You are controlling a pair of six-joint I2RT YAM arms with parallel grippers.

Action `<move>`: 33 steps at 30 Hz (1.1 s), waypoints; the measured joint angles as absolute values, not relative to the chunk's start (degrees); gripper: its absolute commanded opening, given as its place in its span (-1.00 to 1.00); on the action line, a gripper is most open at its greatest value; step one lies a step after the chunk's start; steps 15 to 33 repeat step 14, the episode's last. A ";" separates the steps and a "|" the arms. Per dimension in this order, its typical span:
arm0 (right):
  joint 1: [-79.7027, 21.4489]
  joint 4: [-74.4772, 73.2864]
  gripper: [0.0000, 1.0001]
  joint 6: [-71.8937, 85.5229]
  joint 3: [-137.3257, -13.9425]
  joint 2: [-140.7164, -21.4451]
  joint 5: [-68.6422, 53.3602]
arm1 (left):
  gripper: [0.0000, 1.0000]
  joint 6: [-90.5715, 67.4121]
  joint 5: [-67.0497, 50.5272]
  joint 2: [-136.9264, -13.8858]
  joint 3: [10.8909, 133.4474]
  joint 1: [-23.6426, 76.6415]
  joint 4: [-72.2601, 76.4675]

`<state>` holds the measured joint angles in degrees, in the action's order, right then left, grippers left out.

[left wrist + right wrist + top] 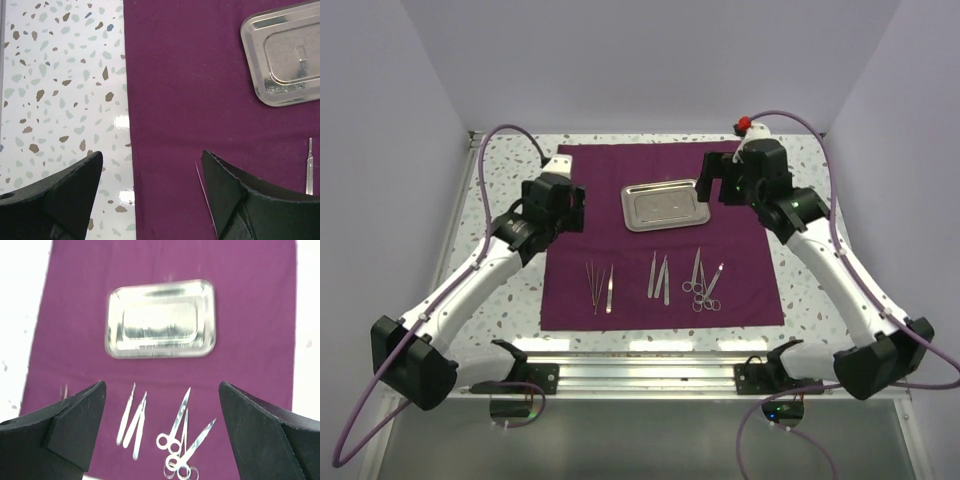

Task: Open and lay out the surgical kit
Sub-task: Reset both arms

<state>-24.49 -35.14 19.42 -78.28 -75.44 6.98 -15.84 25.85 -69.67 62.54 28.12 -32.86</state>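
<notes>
Purple-maroon cloth wrap (pixel 620 165) is lying spread flat on the middle of the speckled counter (pixel 510 170). It is carrying a steel tray (pixel 664 204) toward the far edge and silver instruments (pixel 663 280) toward the near edge. The left gripper (pixel 150 155) and right gripper (pixel 162 385) are hovering with jaws wide apart, holding nothing.

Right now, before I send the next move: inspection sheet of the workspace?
Surface: glossy speckled tabletop.
Job's things: purple cloth spread flat; steel tray on it, looks empty; thin straight tools, tweezers, ring-handled instruments in a near row.
Clutter: nothing seen.
Grippers: left fingers open over cloth's left edge; right fingers open, raised by tray's right end.
Cables: purple cables arc over the tabletop, off the cloth.
Surroundings: plain pale walls.
</notes>
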 measured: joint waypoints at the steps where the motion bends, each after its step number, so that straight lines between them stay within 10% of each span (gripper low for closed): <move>1: -24.49 -34.39 0.97 19.20 -78.28 -73.82 7.53 | 0.69 -15.57 25.85 -70.22 62.57 28.12 -32.38; 33: -24.64 -32.32 0.97 17.39 -72.88 -65.08 14.57 | 0.69 -15.57 26.02 -74.41 64.84 28.08 -31.77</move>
